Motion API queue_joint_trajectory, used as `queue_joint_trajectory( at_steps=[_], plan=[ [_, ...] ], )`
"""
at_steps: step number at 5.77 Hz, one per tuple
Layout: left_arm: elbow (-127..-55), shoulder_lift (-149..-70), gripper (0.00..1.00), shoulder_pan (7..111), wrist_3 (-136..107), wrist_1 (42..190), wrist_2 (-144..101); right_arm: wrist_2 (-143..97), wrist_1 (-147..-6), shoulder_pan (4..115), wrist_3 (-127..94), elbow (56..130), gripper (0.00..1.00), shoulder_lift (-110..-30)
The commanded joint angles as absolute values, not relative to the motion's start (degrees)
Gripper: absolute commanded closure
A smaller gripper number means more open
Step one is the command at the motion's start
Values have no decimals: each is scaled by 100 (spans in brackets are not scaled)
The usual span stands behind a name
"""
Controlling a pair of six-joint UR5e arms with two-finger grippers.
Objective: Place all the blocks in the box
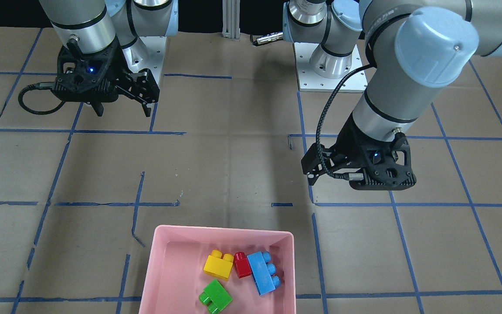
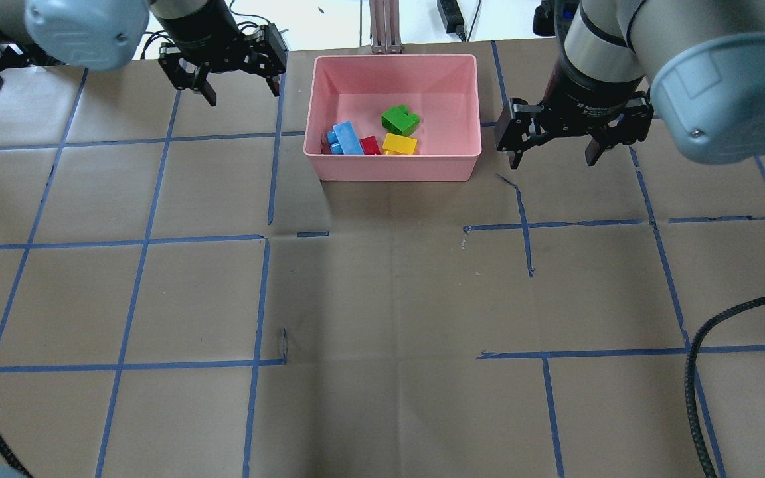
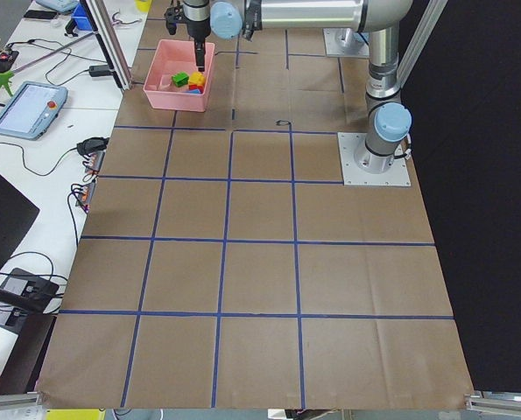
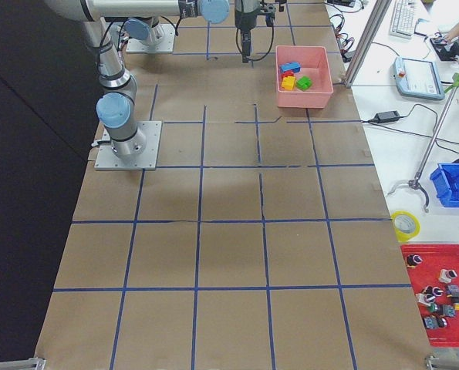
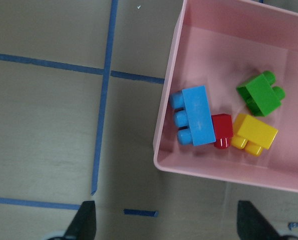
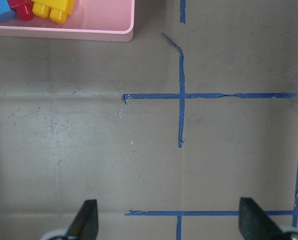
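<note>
The blocks (image 5: 199, 122), four glossy plastic studded bricks, are all lying inside the box (image 1: 177, 279), a shallow pink plastic tray with a rounded rim. It is sitting at the bottom centre of the front-facing view and at the top centre of the overhead view. The yellow brick (image 1: 218, 265), the small red brick (image 1: 242, 264) and the longer blue brick (image 1: 263, 273) are lying side by side in a row, the red one pressed between its neighbours. The green brick (image 1: 215, 296) is lying just beside the yellow one, studs pointing sideways.

The left gripper (image 2: 243, 89), black and angular, is hanging over the table (image 2: 382, 299) at the upper left of the overhead view, its fingers spread wide and holding nothing. The right gripper (image 2: 553, 156) is hanging at the upper right, just beside the box, likewise spread and holding nothing.

Matte brown paper is covering the table, and blue tape (image 2: 143, 239) is marking it into squares.

Only the side views are showing the room: a handheld control screen (image 3: 28, 109) and cables are lying on a white bench, and a blue bin (image 4: 453, 185), a yellow tape roll (image 4: 405, 225) and a red tray (image 4: 437, 297) of small parts are resting beside the far table edge
</note>
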State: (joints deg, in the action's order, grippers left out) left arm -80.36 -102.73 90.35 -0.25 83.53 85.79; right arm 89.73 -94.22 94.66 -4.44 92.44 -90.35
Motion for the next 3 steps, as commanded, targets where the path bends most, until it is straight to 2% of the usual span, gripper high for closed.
queue_joint_trajectory(
  at_steps=[1,3],
  plan=[
    [-8840,-9040,0,8553,1130,8952,8596,8982,-9422,9466,-440,9246,0,-9035],
    [-8886,-8833,0,8630,1143,9202,8953,8982,-9422,9466,-431,9255,0,-9035]
  ],
)
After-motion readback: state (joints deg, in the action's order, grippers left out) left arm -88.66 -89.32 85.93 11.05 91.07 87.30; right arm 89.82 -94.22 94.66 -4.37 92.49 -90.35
